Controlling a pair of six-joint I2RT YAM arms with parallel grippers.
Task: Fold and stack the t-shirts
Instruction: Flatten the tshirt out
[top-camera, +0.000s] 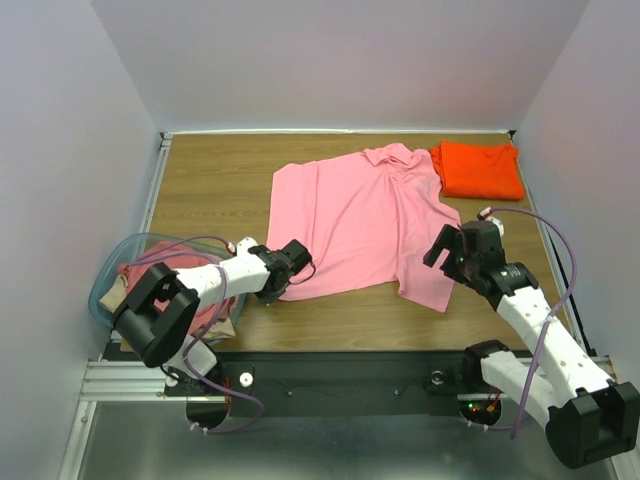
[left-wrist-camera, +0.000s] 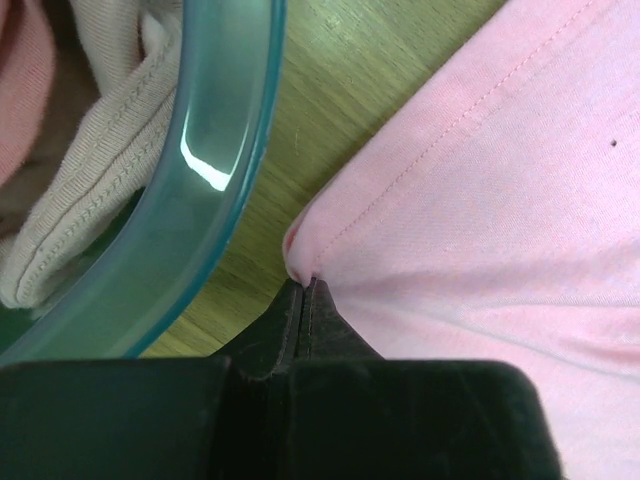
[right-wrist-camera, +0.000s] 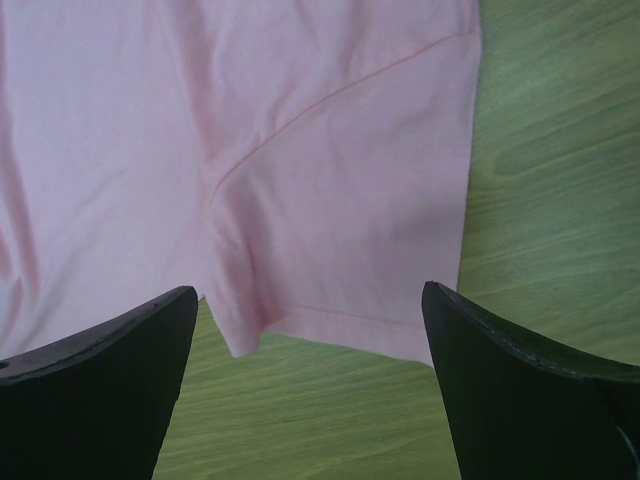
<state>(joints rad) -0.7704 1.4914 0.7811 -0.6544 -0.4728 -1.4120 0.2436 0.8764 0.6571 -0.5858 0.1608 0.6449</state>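
One soft pink t-shirt, left gripper pinching its stitched corner, right gripper spread over the sleeve

The top view looks steeply down from high behind the near edge of the wooden counter, taking in all of it. The left wrist view sits very close over the black left hand, facing a hem corner of the spread light pink fabric t-shirt, with the clear bluish plastic tub at upper left. The right wrist view hangs higher, looking down past the black right hand at that shirt's sleeve; all three views share the shirt.
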